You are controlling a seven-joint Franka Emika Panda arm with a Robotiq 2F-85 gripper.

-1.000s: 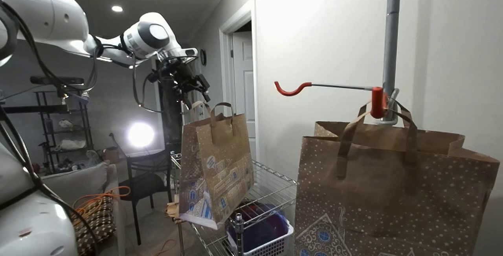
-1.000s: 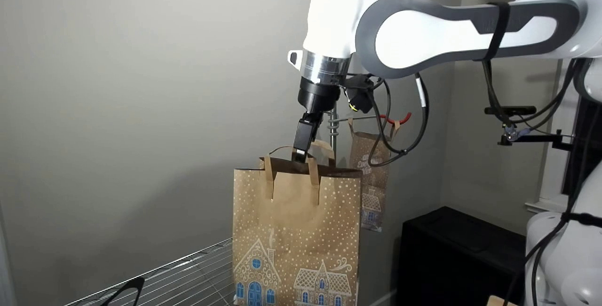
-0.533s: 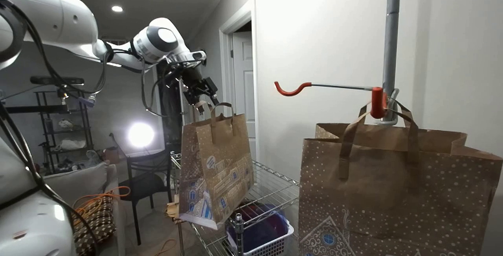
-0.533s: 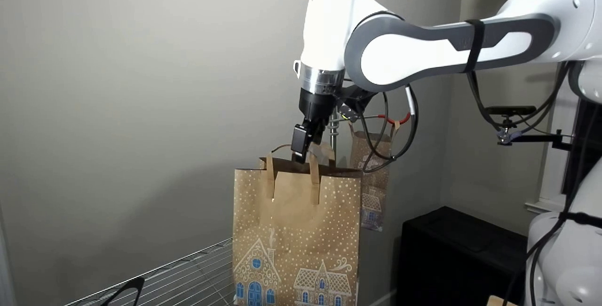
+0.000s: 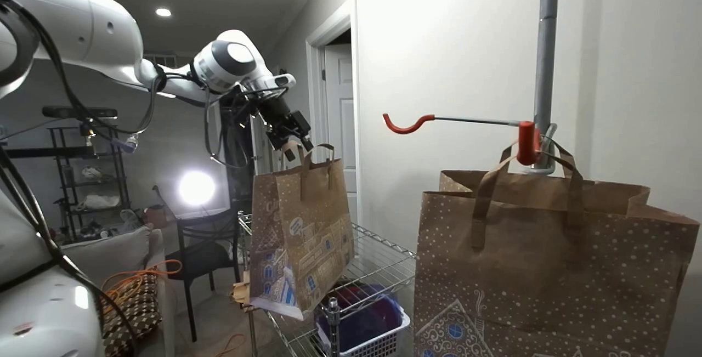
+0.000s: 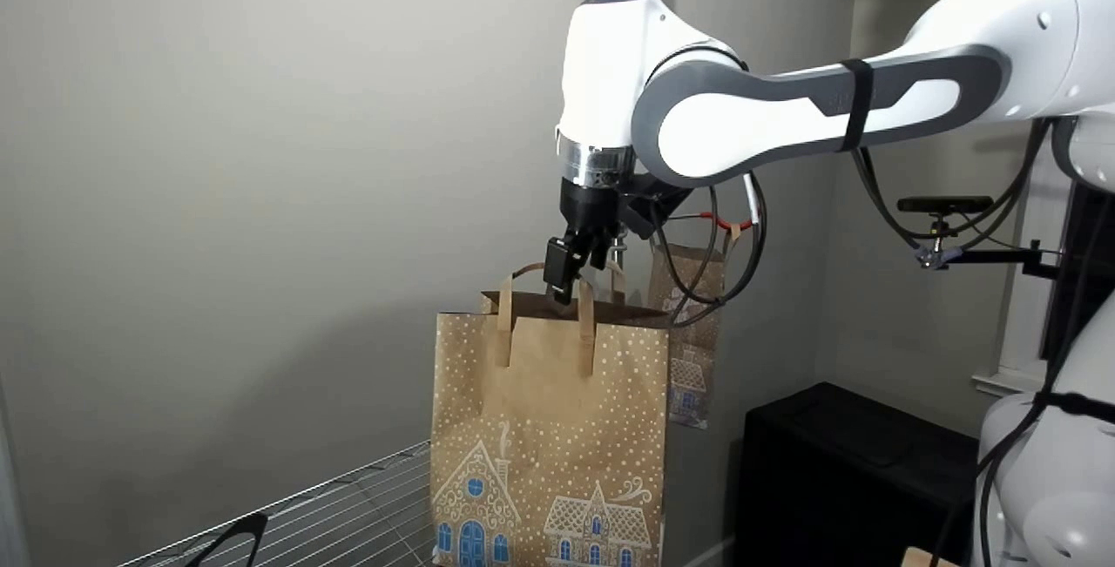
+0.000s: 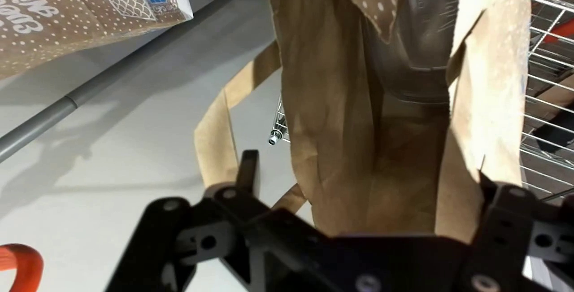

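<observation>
Over the mouth of the paper bag [image 6: 549, 428], the gripper [image 7: 365, 164] is poised with its jaws spread wide, and nothing appears to be gripped between them; the bag itself is stood upright on a wire rack [image 5: 378, 261]. In the wrist view, a handle loop [image 7: 215, 144] is seen left of the bag's mouth, overlapped by 1 finger; whether it is touched cannot be told. If that finger were lowered crookedly, the loop could be folded down or snagged. At the bag's right wall, the paper is overlapped by the other finger, so the rim could be creased or torn by a sideways shift. Because the bag seems to be set near the rack's edge, it might be tipped off by any snag, and a clear plastic container [image 7: 417, 72] inside it could be spilled out. In an exterior view, a patterned cushion [image 5: 134, 313], a lit lamp [image 5: 197, 187] and a black chair [image 5: 203, 258] are seen left of the bag; below it, to its right, a white basket [image 5: 384, 340]; farther right, a red hook [image 5: 405, 130] and a hanging bag [image 5: 554, 269], backed by a pale wall [image 5: 449, 44].
</observation>
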